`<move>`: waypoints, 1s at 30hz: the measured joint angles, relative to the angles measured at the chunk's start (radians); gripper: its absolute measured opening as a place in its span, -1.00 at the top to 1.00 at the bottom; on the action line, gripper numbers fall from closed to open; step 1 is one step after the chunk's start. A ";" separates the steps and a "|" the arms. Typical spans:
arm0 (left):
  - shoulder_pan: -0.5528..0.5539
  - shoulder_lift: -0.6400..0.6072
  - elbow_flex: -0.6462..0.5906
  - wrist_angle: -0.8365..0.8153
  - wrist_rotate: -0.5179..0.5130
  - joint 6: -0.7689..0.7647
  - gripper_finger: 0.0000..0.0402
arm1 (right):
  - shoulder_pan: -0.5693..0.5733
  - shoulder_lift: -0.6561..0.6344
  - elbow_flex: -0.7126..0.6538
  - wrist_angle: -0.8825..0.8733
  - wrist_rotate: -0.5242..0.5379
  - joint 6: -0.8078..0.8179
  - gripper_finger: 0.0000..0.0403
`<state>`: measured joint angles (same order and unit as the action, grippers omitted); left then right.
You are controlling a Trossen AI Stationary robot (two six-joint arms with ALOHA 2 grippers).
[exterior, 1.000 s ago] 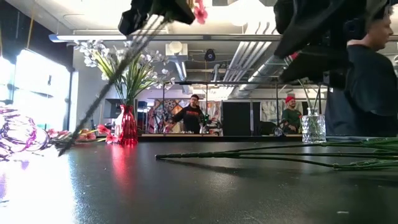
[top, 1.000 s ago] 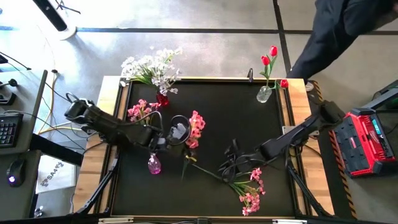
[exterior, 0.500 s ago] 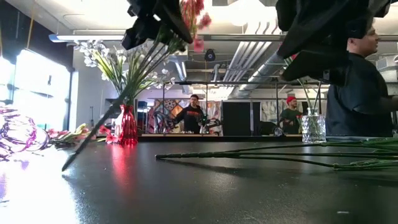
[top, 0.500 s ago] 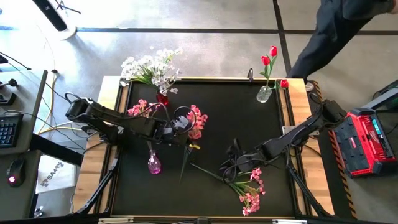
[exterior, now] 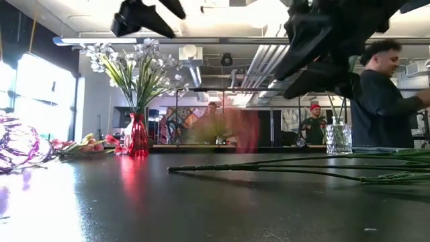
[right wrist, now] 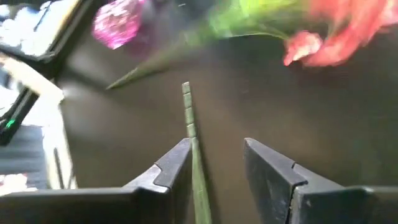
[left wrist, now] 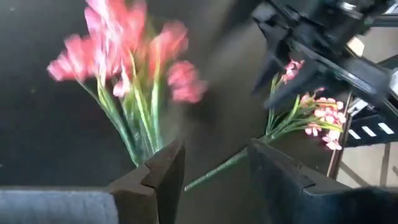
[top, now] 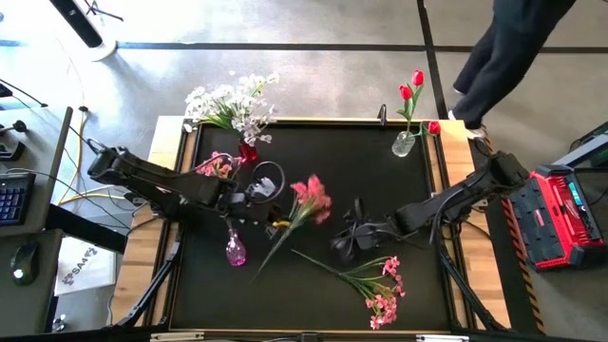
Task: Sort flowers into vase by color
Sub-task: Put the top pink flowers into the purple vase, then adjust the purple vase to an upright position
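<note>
High view: black table [top: 313,161] on a concrete floor, person's legs past its far right corner. Landmark = pink vase [top: 236,251] near the table's left front. Red vase [top: 248,151] with white flowers [top: 228,103] sat behind it at the far edge; clear vase [top: 404,143] with red tulips [top: 411,87] was well off at the far right. Left gripper [top: 270,186] hovered just behind and right of the pink vase, fingers apart, nothing in them. A pink spray [top: 306,199] lay loose and tilted right of the pink vase, not in it. Second pink spray [top: 375,285] lay flat further right, near the front. Right gripper [top: 350,237] hung between the two sprays.

Low view: open workshop behind the table, people standing far back. Falling pink spray [exterior: 225,129] was only a blur, mid-table.

Left wrist view: fingers [left wrist: 165,177] parted, blossoms [left wrist: 127,53] just beyond them, clear of both pads.

Right wrist view: fingers [right wrist: 174,165] apart, a green stem [right wrist: 193,149] running between them, not clamped.

Judgement: pink step, looked like a missed insertion. Next: re-grip the stem low, stand it upright, line its end over the pink vase's neck.
</note>
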<state>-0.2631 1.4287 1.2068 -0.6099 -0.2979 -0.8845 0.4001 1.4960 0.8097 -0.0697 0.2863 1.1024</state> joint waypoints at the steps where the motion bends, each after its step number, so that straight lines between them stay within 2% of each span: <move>1: -0.006 -0.017 0.000 -0.026 0.001 -0.011 0.18 | -0.010 0.000 0.000 -0.014 0.000 0.011 0.34; 5: -0.056 -0.066 0.000 -0.142 0.000 -0.085 0.16 | -0.044 0.000 0.000 -0.066 -0.005 0.049 0.34; 11: -0.180 -0.034 -0.014 -0.321 -0.027 -0.364 0.16 | -0.063 0.000 0.000 -0.084 -0.034 0.054 0.34; 16: -0.231 0.005 -0.148 -0.330 0.012 -0.701 0.16 | -0.067 0.000 0.000 -0.091 -0.035 0.094 0.34; 20: -0.234 0.009 -0.238 -0.346 0.028 -0.906 0.16 | -0.064 0.001 0.000 -0.091 -0.036 0.090 0.34; 30: -0.221 0.010 -0.309 -0.356 0.078 -1.012 0.16 | -0.044 0.001 0.000 -0.136 -0.058 0.071 0.34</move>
<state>-0.4839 1.4383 0.8975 -0.9662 -0.2197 -1.8969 0.3563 1.4967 0.8097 -0.2062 0.2278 1.1734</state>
